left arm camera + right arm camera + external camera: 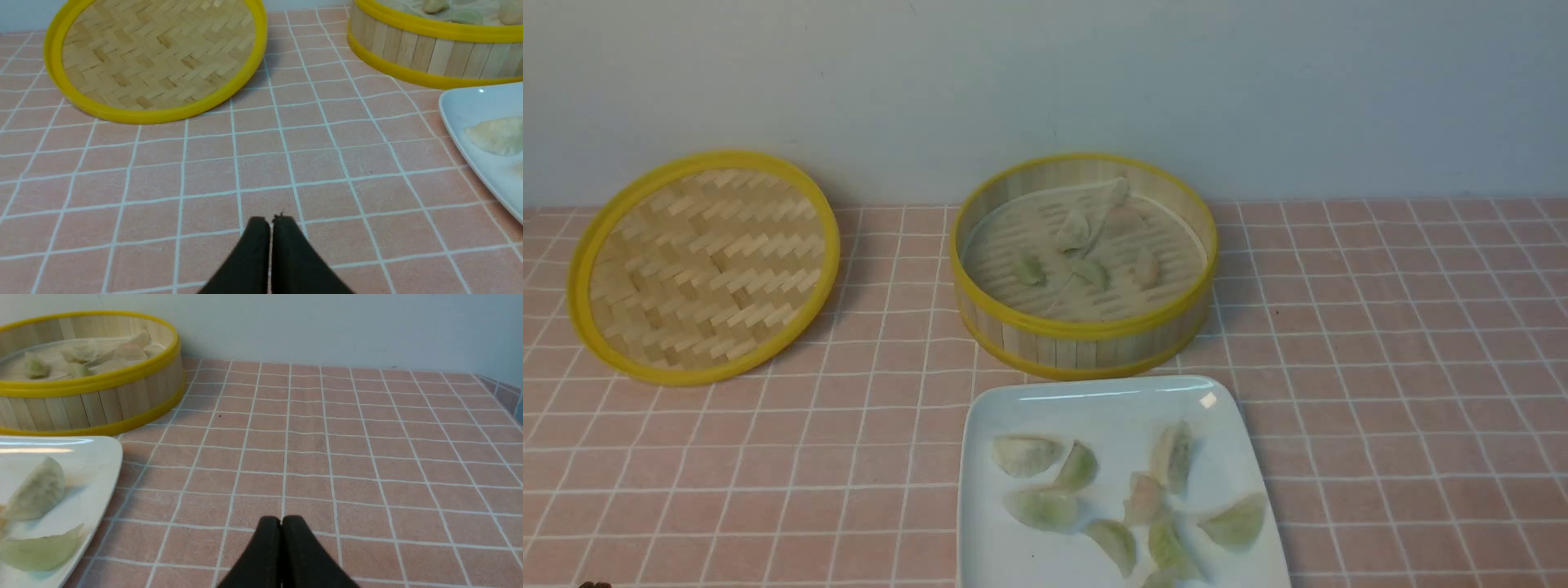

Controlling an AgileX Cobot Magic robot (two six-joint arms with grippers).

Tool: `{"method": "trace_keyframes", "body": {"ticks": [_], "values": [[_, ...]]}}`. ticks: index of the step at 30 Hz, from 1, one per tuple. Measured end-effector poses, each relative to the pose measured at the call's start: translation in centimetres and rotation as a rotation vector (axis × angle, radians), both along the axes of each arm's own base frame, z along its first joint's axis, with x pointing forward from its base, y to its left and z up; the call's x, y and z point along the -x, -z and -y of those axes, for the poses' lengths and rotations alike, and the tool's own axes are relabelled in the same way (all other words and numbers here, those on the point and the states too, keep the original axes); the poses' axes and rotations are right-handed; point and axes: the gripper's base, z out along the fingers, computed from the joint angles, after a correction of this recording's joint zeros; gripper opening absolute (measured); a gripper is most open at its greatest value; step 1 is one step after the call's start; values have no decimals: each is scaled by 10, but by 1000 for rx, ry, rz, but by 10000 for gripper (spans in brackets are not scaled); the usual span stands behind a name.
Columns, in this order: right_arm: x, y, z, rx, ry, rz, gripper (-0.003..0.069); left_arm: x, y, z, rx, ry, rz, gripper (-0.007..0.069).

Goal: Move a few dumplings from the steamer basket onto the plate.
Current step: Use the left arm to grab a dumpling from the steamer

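Brightness: even and soft in all three views.
Light direction: apparently from above-left, judging by shadows.
Shadows: faint, soft-edged, on the tablecloth (pixel 1380 367) right of the lid (pixel 703 265) and the steamer basket (pixel 1086 331).
Glare: white streaks along the far rim of the plate (pixel 1094 390).
Focus: front view slightly soft, dumplings (pixel 1029 269) in the basket smeared; wrist views crisper.
Close range: left gripper (pixel 271 220) and right gripper (pixel 281 519) black, detail lost.
Distortion: grid lines bowed in the left wrist view.

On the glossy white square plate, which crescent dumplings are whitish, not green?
The whitish dumplings nearest the plate's far left and far right corners; the others look green or pinkish.
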Motion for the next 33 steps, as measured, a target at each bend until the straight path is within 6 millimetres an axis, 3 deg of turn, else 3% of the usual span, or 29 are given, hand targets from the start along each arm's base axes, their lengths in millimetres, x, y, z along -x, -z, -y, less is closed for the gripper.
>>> {"method": "trace_keyframes", "body": {"ticks": [33], "values": [[0,0,0,0,0,0,-14,0,0,-2,-73,-4,10,-6]]}}
